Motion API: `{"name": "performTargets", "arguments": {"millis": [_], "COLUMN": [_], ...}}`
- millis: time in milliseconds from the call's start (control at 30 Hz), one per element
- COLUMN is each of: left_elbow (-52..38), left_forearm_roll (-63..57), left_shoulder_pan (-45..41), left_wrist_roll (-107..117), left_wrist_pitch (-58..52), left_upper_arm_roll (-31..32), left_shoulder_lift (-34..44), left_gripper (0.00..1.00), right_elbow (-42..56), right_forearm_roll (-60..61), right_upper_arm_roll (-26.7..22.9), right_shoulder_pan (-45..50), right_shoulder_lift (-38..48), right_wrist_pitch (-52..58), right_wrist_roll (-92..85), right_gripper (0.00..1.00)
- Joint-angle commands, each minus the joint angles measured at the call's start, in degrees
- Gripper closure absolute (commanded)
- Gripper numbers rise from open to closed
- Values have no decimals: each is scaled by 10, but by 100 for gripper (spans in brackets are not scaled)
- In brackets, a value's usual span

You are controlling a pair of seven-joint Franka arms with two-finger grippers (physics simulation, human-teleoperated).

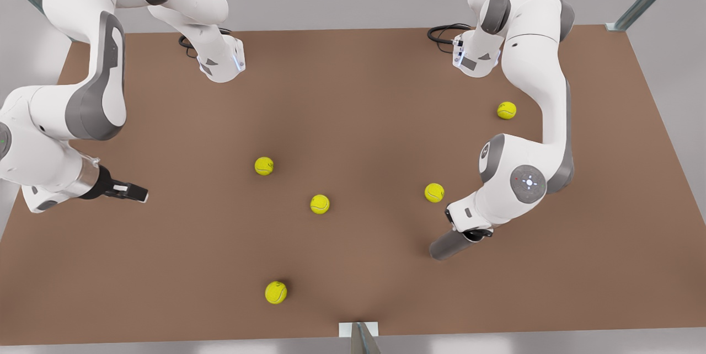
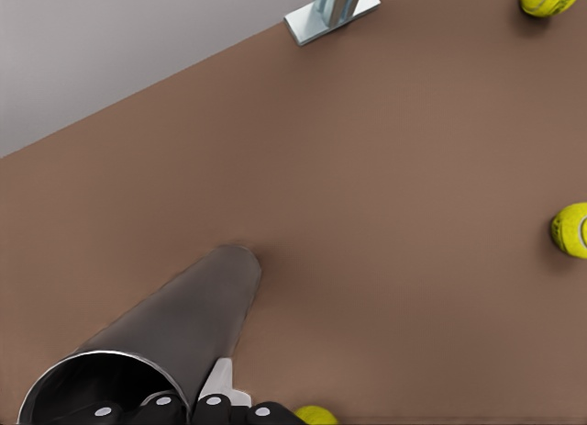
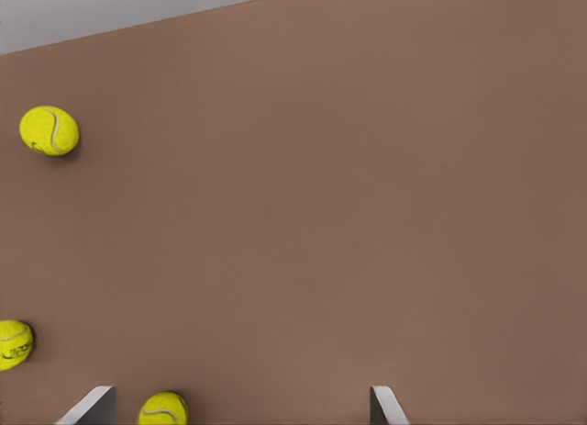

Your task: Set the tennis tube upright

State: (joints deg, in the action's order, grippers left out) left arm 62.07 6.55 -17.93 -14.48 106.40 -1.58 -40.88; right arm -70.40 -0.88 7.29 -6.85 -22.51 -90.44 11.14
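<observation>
Tennis tube (image 2: 174,324) tilted, left hand (image 2: 183,408) inside.

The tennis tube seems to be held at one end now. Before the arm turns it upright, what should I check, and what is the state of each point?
1. Grasp on the tennis tube: ok. The left gripper has one finger in the open mouth and one outside the wall.
2. Tube upright: not ok. It is tilted, its far end on or near the table; contact cannot be told.
3. Firmness of the grip: cannot tell.
4. Balls near the tube: ok. The nearest tennis ball lies apart from it.
5. Other arm out of the way: ok. The right gripper waits open at the front view's left.
</observation>
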Motion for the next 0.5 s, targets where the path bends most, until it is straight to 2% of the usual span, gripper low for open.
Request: {"name": "performTargets", "arguments": {"millis": [0,467], "left_elbow": [1,2], "left_forearm_roll": [-18,-30], "left_shoulder_pan": [0,-3], "left_wrist_roll": [1,6], "left_wrist_pitch": [-3,-26], "left_upper_arm_roll": [0,-1], "left_shoulder_lift": [0,-11], "left_gripper": [79,79], "right_elbow": [0,0], "right_forearm_roll": [-1,-2], "right_upper_arm_roll": [0,3], "right_shoulder_pan": [1,3], "right_shoulder_lift": [0,1], "right_wrist_pitch": [0,0], "right_wrist_roll": [1,2], "right_gripper": [0,0]}}
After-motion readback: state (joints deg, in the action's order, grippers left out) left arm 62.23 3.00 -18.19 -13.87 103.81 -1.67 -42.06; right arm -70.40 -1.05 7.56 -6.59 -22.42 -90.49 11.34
